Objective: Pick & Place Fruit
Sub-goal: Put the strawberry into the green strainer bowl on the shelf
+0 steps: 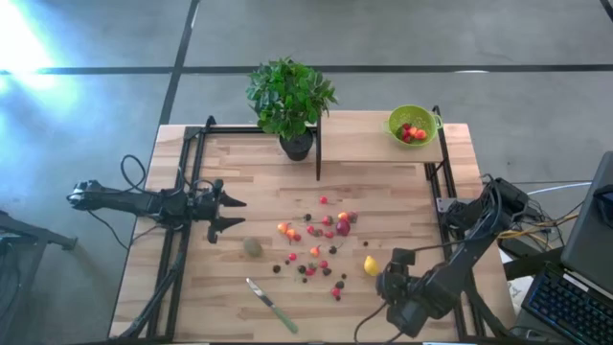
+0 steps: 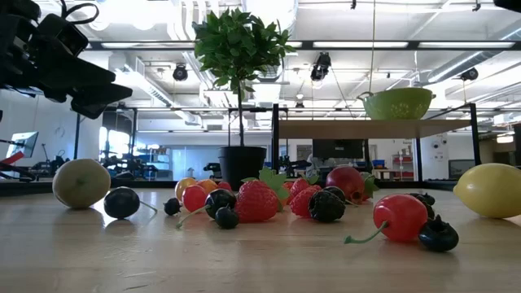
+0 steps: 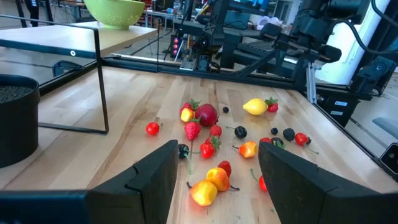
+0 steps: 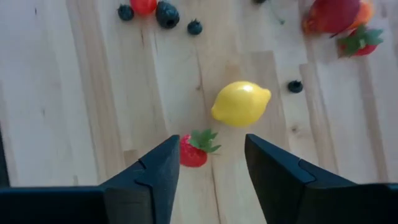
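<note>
Many small toy fruits [image 1: 321, 240] lie scattered on the middle of the wooden table: red and orange berries, dark berries, a yellow lemon [image 1: 371, 265] and a dull-green ball [image 1: 252, 246]. My right gripper [image 1: 391, 271] hovers open above the table just near-right of the lemon. In its wrist view the right gripper [image 4: 211, 146] has the lemon [image 4: 241, 103] ahead of its fingers and a small strawberry [image 4: 194, 151] by one fingertip, both lying on the wood. My left gripper [image 1: 237, 214] waits open and level at the table's left side, pointing at the fruit pile [image 3: 208, 152].
A lime-green bowl [image 1: 412, 126] with a few red fruits stands on a raised shelf at the far right. A potted plant [image 1: 292, 101] stands at the far middle, with a black frame post [image 1: 318, 149] beside it. A green-handled knife [image 1: 271, 305] lies near the front edge.
</note>
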Tool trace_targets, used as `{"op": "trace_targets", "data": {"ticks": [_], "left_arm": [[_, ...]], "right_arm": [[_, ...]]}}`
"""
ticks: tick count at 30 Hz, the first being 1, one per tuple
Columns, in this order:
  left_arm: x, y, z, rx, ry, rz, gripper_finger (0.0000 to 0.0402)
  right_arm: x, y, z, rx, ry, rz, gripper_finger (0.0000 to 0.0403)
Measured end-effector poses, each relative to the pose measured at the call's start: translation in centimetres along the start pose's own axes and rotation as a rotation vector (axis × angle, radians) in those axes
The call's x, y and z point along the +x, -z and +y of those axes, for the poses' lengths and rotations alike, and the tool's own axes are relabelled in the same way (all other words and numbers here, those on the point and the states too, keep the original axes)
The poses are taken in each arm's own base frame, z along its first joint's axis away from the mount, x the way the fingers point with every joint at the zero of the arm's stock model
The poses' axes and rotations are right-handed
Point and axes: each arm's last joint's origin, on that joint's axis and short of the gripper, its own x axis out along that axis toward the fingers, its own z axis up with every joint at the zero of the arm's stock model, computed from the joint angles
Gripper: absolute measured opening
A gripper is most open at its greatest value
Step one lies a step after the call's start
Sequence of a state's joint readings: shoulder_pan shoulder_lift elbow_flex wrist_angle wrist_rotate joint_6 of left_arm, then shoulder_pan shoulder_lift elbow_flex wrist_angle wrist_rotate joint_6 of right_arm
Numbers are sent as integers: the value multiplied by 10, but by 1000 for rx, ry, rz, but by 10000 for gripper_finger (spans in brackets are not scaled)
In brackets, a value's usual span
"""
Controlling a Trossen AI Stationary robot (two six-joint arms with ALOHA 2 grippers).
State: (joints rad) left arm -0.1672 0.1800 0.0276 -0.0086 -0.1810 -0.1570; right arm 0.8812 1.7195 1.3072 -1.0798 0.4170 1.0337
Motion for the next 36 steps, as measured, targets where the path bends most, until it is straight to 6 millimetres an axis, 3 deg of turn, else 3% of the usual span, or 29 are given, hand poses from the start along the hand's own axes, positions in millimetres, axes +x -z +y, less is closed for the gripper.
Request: {"op": "trace_targets", "data": {"ticks": [7,20,30,36], "left_arm": [[0,0,0,0,0,0,229],[0,0,0,0,0,0,229],[0,0,0,0,0,0,229],[0,0,0,0,0,0,229]], "right_arm": [[9,7,-2,25,36,-17,191],[43,27,-7,61,17,-26,171],[59,36,-13,72,16,-23,191],[66,40,-17,70,32,-19,168]]}}
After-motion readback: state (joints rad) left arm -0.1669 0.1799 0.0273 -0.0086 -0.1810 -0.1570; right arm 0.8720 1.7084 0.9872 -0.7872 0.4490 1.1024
